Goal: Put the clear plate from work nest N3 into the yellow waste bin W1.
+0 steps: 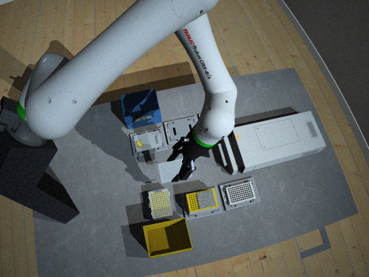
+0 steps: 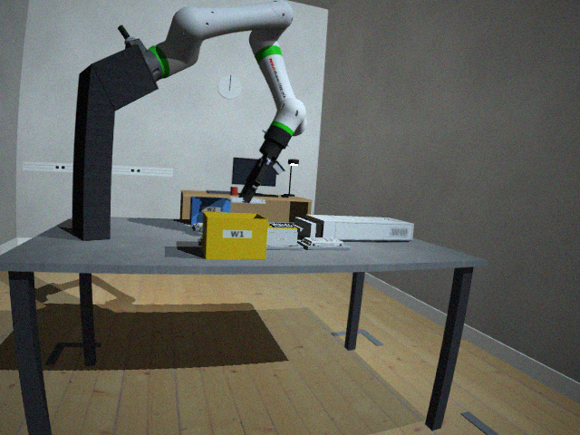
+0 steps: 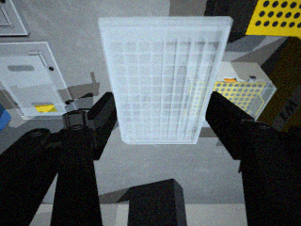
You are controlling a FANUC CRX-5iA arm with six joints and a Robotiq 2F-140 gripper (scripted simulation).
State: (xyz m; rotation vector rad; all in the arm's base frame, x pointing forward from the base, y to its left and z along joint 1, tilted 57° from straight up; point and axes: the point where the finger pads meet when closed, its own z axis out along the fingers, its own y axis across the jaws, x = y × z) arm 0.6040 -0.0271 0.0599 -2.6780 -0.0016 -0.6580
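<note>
The grey bench (image 2: 140,253) spreads below the gripper, a flat matt slab on dark square legs; the white, rounded arm (image 1: 125,53) slopes down to it from a dark angular pedestal (image 2: 93,140) well behind; to the gripper's far side lies a long, pale, boxy instrument (image 1: 277,137) with a flat lid; a blue open-topped box (image 1: 139,105) sits beyond it on the pedestal side; the yellow waste bin W1 (image 1: 166,236), an open box with thin opaque walls, stands upright on the bench well ahead of the gripper, near the front edge; between the two runs a row of three low nests, one bearing a pale yellow grid plate (image 1: 160,203), one a yellow-and-grey patterned plate (image 1: 202,199), one a white plate (image 1: 240,192) of dark wells. The gripper (image 1: 179,165), black and hard-edged, is closed about halfway on the clear plate (image 3: 162,77), a thin translucent rectangle with a fine grid of wells, pinched by its long edges and hanging in the air just off the fingertips, above the bench. By my reading this is the carry step, lift done and drop still to come; the next move calls for travelling on over the row of nests without brushing them, centring above W1's mouth, lowering, then opening gently so the loose bin is not knocked.
</note>
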